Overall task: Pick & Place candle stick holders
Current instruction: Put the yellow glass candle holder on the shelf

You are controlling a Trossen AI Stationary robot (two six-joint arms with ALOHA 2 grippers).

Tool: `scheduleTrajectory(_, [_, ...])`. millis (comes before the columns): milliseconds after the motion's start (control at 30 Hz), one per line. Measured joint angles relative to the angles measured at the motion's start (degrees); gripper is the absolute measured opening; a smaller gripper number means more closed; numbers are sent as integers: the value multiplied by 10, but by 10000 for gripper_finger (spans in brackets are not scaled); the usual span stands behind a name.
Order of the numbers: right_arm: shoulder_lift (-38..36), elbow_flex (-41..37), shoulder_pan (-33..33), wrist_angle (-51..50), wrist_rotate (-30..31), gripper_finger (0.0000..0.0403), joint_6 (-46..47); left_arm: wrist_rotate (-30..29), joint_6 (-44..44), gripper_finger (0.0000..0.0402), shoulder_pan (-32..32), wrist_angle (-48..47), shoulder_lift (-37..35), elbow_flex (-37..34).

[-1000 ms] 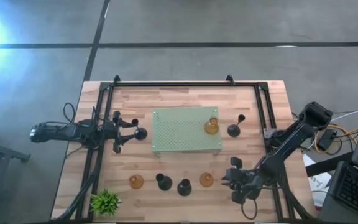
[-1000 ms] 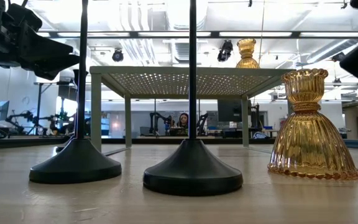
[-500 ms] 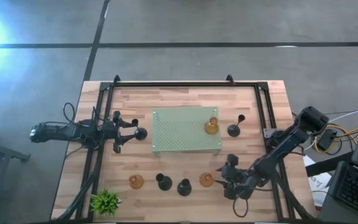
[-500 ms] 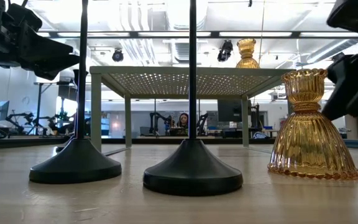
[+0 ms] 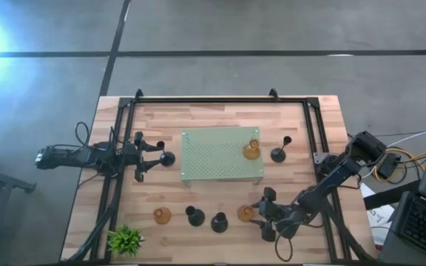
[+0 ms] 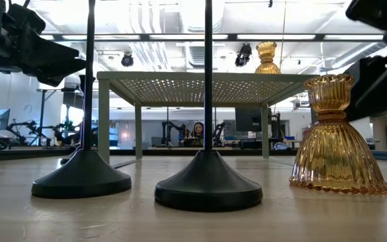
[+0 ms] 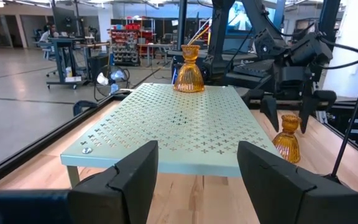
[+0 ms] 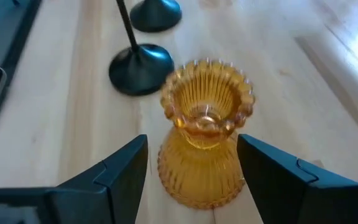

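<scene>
An amber candle stick holder [image 8: 207,124] stands upright on its flared base near the table's front edge [image 5: 245,214]. My right gripper [image 8: 191,146] is open, slanting down from the right, one finger on either side of the holder and apart from it. Two black holders [image 5: 194,216] [image 5: 219,222] and another amber one [image 5: 161,215] stand in the same row. A third amber holder [image 5: 251,151] stands on the pale green board [image 5: 213,159]. My left gripper [image 5: 154,157] waits open at the left, level, with a black holder [image 5: 167,158] just past its fingertips.
A black holder [image 5: 278,154] stands right of the board. A small green plant [image 5: 126,239] sits at the front left corner. A black rail frame [image 5: 205,99] runs around the tabletop. In the low view the board's legs [image 6: 104,121] stand behind the black bases [image 6: 208,181].
My right gripper has moved toward the table's left edge and down, tipping further downward, until its fingers stand either side of the amber holder in the front row. The holder has stayed where it was.
</scene>
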Motion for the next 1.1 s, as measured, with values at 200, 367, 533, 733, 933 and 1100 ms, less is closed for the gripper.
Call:
scheduleTrajectory(200, [34,0,-15,37,0,226,0,0,0,225,0,0,0,0])
scheduleTrajectory(367, [48,0,-27,69,0,219,-3,0,0,225,0,0,0,0])
scheduleTrajectory(533, [48,0,-29,72,1,210,-3,0,0,225,0,0,0,0])
scheduleTrajectory(733, [48,0,-32,91,12,205,-3,0,0,225,0,0,0,0])
scheduleTrajectory(933, [48,0,-35,118,14,211,-17,0,0,225,0,0,0,0])
scheduleTrajectory(1100, [48,0,-46,133,14,222,-36,0,0,225,0,0,0,0])
